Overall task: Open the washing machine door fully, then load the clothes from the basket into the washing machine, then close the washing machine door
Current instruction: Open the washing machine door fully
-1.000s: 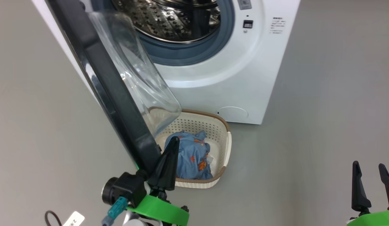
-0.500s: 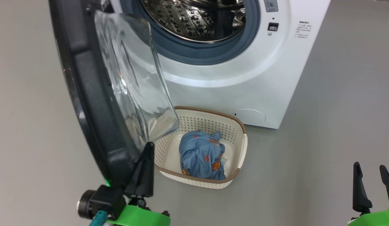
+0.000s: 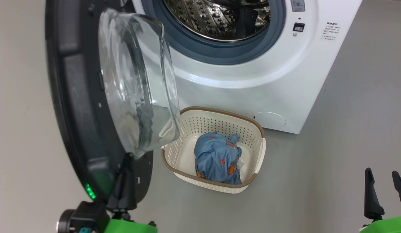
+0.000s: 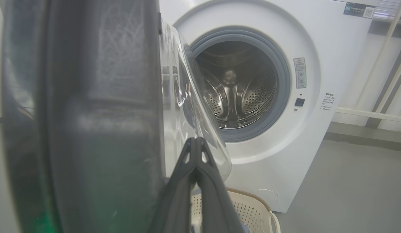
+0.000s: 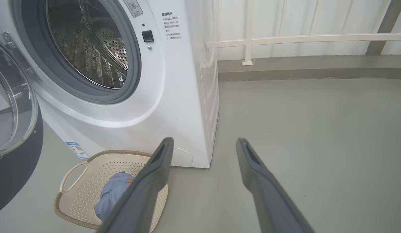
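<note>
Grey floor (image 3: 317, 181); left gripper (image 3: 128, 157) closed, empty, against door (image 3: 74, 97); right gripper (image 3: 382, 171) spread, empty.

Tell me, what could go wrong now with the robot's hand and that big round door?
1. The left gripper is shut and only leans against the washing machine door without gripping it, so it might slip off and the door could swing back.
2. The door's glass bowl looks to hang close by the basket, so an arm reaching for the clothes may bump it.
</note>
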Controlling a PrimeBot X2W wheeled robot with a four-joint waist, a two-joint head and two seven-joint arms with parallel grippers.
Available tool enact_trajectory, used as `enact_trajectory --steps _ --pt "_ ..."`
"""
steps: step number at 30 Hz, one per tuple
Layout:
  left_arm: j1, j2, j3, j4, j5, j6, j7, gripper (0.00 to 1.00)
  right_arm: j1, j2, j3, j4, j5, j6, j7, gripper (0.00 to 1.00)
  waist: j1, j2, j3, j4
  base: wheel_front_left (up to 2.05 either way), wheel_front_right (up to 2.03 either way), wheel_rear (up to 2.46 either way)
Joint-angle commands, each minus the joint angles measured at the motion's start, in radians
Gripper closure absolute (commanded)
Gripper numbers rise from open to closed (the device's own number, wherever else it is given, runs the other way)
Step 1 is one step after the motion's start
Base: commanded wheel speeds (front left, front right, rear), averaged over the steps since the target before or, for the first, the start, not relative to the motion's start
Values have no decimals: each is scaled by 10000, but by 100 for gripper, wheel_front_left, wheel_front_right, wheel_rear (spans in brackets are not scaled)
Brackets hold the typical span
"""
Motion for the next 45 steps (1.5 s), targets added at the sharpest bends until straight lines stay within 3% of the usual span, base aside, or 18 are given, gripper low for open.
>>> enact_trajectory --steps 1,24,45 --pt "-19 298 584 -270 40 195 21 100 -228 -166 212 -265 -42 44 -18 0 0 0 20 21 0 0 0" --pt "53 1446 3139 1120 -903 937 -19 100 -309 -166 181 -81 113 44 -193 0 0 0 -120 -921 0 0 0" --pt "-895 2347 5548 3259 -1258 738 -64 100 -422 -166 160 201 234 44 -389 0 0 0 -171 -1814 0 0 0"
